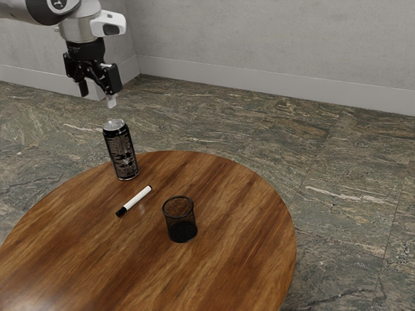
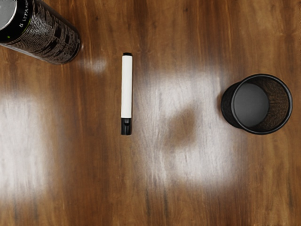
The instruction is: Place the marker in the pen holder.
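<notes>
High above the table, at the upper left of the exterior view, my gripper (image 1: 97, 95) hangs open with its two fingers apart and nothing between them. The white marker (image 1: 136, 200) with black ends lies flat on the wood, between the can and the holder. In the wrist view the marker (image 2: 126, 87) is seen from above, apart from everything else. A black mesh pen holder (image 1: 181, 230) stands upright. Looking into the pen holder (image 2: 251, 104) in the wrist view, I see only its grey bottom.
A tall black can (image 1: 121, 150) stands near the edge of the round wooden table (image 1: 233, 265), below my gripper in the exterior view. In the wrist view the can (image 2: 44, 35) is on the marker's side away from the pen holder.
</notes>
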`<state>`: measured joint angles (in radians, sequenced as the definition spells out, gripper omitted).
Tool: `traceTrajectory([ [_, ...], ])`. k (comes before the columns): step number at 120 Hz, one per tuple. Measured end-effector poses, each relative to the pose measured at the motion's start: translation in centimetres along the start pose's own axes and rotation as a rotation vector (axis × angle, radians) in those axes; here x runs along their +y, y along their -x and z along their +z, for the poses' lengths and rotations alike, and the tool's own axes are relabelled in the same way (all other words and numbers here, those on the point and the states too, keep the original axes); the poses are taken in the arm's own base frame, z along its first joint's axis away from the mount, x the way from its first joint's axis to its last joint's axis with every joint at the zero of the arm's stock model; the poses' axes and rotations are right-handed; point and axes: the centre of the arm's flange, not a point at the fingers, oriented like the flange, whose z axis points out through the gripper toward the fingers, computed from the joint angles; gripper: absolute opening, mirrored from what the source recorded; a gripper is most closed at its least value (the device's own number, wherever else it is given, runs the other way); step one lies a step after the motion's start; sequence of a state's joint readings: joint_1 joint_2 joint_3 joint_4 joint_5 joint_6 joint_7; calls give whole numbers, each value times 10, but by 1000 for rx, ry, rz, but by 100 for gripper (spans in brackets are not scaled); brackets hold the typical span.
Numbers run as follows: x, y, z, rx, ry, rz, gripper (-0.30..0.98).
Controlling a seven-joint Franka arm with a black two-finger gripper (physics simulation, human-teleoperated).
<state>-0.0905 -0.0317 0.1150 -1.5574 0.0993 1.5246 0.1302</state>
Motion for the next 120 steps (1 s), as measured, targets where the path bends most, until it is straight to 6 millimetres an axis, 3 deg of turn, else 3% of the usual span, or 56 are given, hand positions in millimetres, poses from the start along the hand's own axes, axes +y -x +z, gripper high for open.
traceTrajectory([
  [24, 6, 0, 0, -1, 7, 21, 69],
  [32, 4, 9, 1, -7, 20, 16, 69],
  [40, -19, 34, 50, -94, 41, -26, 68],
  [48, -69, 79, 136, -198, 77, -126, 69],
  [53, -78, 92, 187, -250, 89, -150, 69],
  [57, -80, 95, 218, -274, 89, -158, 69],
  [63, -81, 96, 248, -283, 83, -161, 69],
  [72, -93, 96, 271, -257, 74, -180, 69],
  [88, -105, 83, 285, -201, 38, -176, 68],
  [96, -115, 55, 296, -192, 1, -170, 68],
  [108, -129, 9, 346, -197, 0, -169, 68],
  [120, -127, -12, 362, -153, 20, -133, 68],
])
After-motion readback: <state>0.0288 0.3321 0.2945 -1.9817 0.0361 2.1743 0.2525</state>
